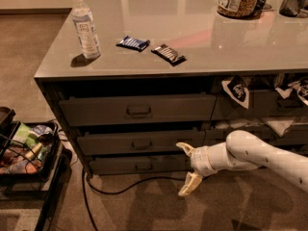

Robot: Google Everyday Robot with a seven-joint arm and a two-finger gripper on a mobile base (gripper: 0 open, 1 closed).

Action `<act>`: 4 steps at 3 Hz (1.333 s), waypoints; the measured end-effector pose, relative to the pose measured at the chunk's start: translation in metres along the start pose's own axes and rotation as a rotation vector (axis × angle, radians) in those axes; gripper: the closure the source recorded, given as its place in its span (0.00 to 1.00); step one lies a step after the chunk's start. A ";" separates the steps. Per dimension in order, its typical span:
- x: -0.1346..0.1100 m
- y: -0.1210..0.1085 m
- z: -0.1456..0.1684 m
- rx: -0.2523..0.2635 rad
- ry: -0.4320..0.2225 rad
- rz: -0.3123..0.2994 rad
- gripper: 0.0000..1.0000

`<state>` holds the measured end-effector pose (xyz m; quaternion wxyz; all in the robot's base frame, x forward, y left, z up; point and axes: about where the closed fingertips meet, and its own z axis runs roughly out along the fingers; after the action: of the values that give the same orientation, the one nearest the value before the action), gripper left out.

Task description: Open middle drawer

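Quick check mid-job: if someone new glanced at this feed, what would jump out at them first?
First, the white arm that extends in from the right. Its gripper has its jaws spread wide, low in front of the drawer stack, by the right end of the middle drawer. Next, the water bottle, blue snack bar and dark snack bar on the glossy countertop above.

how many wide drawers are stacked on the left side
3: top drawer, middle drawer below it, bottom drawer lowest. The gripper hangs open by the lower two's right ends.
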<state>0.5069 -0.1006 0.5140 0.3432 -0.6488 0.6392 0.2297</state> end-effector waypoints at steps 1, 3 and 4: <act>0.005 -0.004 0.012 0.017 0.000 -0.002 0.00; 0.037 -0.081 0.050 0.138 0.111 -0.025 0.00; 0.036 -0.083 0.050 0.140 0.110 -0.026 0.00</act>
<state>0.5986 -0.0920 0.4667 0.3547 -0.6432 0.6631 0.1439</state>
